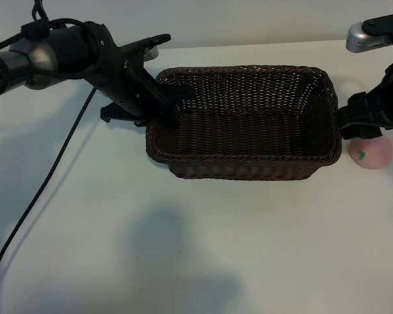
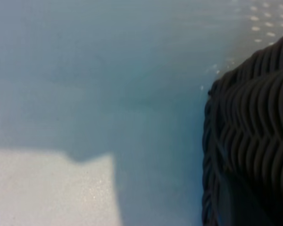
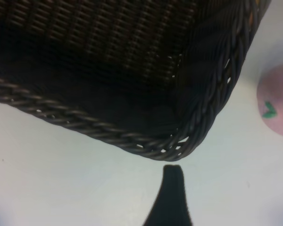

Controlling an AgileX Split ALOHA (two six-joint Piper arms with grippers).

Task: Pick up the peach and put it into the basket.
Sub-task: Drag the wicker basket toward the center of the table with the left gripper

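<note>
Wicker basket (image 1: 249, 121) rim clamped by left fingers (image 1: 173, 98); right fingers (image 3: 170, 197) apart, near peach (image 1: 371, 153).

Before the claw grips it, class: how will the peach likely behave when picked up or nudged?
The peach is round and sits on bare table, so a nudge would probably roll it. Its smooth skin may slip between fingers. It is small beside the basket, so likely light.

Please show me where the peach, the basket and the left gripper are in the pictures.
the peach (image 1: 371, 153), exterior view, on its pink front.
the basket (image 1: 242, 159), exterior view, on the near braided rim.
the left gripper (image 1: 172, 103), exterior view, at the fingertips by the basket's left rim.
</note>
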